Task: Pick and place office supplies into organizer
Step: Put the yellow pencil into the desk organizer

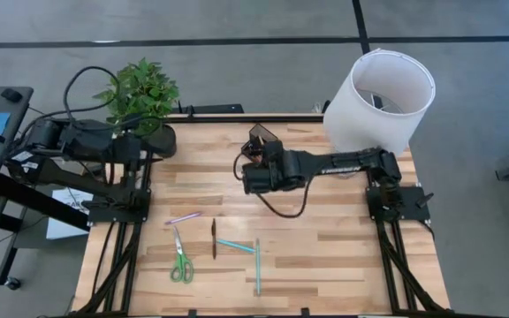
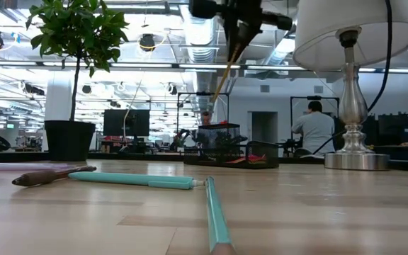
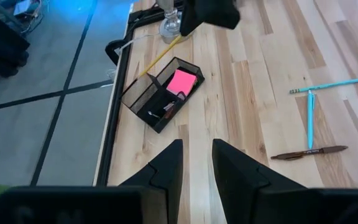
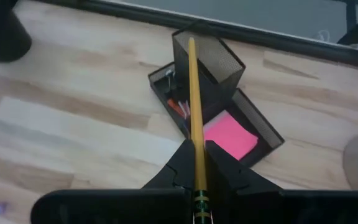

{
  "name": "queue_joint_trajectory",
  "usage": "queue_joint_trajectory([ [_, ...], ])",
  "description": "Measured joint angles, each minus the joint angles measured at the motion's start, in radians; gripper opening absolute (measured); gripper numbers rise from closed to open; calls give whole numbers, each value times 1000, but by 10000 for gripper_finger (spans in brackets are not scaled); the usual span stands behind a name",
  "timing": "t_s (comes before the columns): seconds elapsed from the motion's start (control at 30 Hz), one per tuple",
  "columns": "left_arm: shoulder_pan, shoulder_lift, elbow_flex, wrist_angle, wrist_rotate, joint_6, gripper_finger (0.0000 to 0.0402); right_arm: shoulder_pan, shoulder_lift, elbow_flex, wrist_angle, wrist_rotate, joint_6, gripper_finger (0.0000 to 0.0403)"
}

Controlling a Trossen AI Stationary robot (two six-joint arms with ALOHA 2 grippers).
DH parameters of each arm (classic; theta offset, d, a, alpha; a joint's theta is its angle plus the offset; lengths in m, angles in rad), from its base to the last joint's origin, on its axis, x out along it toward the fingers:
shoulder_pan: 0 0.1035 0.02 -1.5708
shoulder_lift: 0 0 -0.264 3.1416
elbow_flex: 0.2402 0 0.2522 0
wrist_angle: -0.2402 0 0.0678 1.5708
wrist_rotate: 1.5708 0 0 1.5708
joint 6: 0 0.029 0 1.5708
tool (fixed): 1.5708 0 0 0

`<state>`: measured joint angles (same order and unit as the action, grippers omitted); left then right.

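My right gripper (image 4: 199, 163) is shut on a yellow pencil (image 4: 193, 93), which is above the black mesh organizer (image 4: 207, 59). The organizer stands at the table's far middle (image 3: 160, 96). Its low tray holds a pink sticky-note pad (image 4: 229, 135), a red item and black clips (image 4: 178, 107). In the low view the pencil (image 2: 227, 67) slants down from the gripper, with its tip above the organizer (image 2: 225, 145). My left gripper (image 3: 197, 163) is open and empty, at the far left by the plant pot (image 1: 159, 140). My right gripper pinches the pencil between its two fingers (image 4: 219, 158) near its eraser end (image 4: 199, 186), just ahead of the green ferrule. The pencil runs forward along the fingers. It is lifted clear, slanting down, with its tip over the organizer's tall cup.
Near the front edge lie green-handled scissors (image 1: 181, 262), a pale pen (image 1: 184, 217), a dark pen (image 1: 213, 238) and two teal pens (image 1: 237, 246) (image 1: 257, 267). A white lamp (image 1: 383, 93) stands at the far right and a potted plant (image 1: 140, 93) at the far left. A person (image 2: 316, 131) is in the room behind.
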<state>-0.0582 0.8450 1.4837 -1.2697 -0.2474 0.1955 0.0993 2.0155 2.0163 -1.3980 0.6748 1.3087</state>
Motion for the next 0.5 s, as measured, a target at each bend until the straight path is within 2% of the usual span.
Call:
queue_joint_trajectory([
  [0.33,0,-31,0,-30,9,-16,80,-69,0,-3,52,-71,9,10],
  [0.5,0,-36,0,-32,57,-22,80,-82,0,-62,53,-83,67,9],
])
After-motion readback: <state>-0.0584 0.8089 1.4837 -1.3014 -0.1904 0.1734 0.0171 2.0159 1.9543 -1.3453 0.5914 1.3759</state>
